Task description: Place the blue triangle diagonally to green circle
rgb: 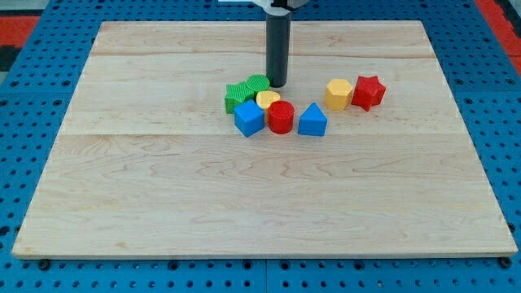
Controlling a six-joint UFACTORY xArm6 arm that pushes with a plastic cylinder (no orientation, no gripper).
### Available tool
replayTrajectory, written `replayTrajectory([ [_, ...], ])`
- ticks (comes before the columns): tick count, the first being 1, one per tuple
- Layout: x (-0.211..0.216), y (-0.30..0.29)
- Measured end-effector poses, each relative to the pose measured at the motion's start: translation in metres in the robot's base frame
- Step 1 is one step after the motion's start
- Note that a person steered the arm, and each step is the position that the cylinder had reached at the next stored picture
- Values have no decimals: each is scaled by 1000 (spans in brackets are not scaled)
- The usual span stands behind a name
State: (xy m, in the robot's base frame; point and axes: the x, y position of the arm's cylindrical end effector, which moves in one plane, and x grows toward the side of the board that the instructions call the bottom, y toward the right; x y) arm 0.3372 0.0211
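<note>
The blue triangle (313, 120) lies just right of a red cylinder (282, 117) near the board's middle top. The green circle (258, 83) sits at the top of the cluster, touching a green star-like block (238, 95) on its left. My tip (278, 85) stands right beside the green circle's right edge, just above a yellow heart (268, 100). The blue triangle is down and to the right of the green circle, about a block's width from my tip.
A blue cube (249, 119) lies left of the red cylinder. A yellow hexagon (339, 94) and a red star (368, 92) sit side by side to the right of the cluster. The wooden board (260, 203) lies on a blue pegboard.
</note>
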Motion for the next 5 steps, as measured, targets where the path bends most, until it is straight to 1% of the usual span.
replayTrajectory([
  [1,-30,55],
  [2,-30,172],
  [3,0,276],
  [4,79,280],
  [5,138,238],
])
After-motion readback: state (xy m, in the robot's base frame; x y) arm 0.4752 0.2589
